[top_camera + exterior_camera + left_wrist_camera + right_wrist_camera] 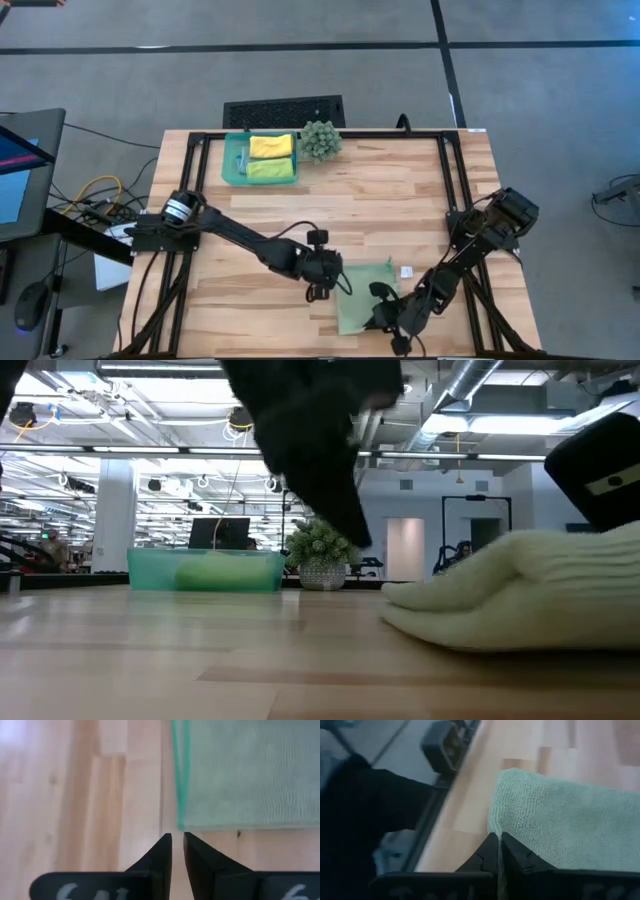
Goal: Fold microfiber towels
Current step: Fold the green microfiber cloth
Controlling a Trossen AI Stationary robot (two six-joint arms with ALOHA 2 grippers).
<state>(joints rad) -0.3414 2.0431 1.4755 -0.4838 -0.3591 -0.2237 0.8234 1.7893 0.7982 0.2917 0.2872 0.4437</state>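
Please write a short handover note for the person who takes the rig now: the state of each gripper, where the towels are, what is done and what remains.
Right gripper: shut on an edge of the sage towel, at the table's near edge.
Left gripper: nearly shut, holding nothing, just off that towel's corner.
Yellow towel and lime towel: in the teal tray at the far side, beside the plant.
Blue towel: not identifiable in view.
Done: two towels sit in the tray.
Left: fold the sage towel; it lies mostly flat.
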